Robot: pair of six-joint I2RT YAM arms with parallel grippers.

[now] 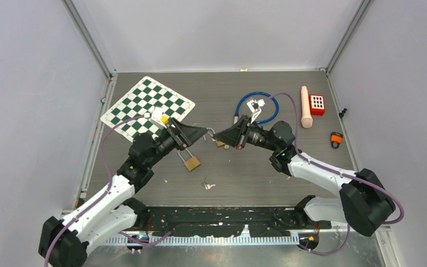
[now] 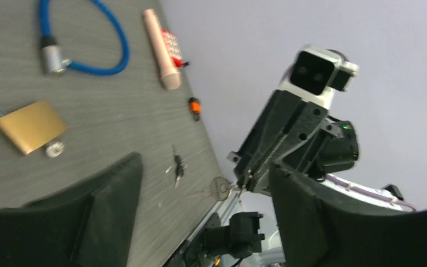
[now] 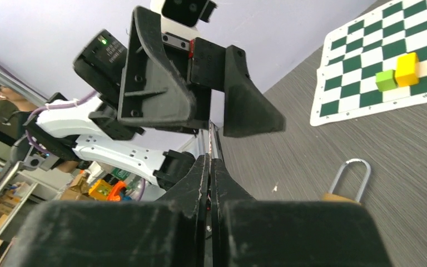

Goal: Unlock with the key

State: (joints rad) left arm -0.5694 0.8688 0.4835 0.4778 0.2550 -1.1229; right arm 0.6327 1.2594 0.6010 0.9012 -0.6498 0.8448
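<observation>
Key [image 2: 220, 188] between tips of right pincer [image 2: 244, 181]

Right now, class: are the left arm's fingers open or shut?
Open. The left fingers stand wide apart, with the table showing between them.

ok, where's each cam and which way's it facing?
Top external: above and behind, looking down at table; both arms show.
Left wrist: on left arm, faces right tool holding key; own fingers show.
Right wrist: on right arm, faces open left tool; own shut fingers show.
Top and left wrist share the blue cable lock.
</observation>
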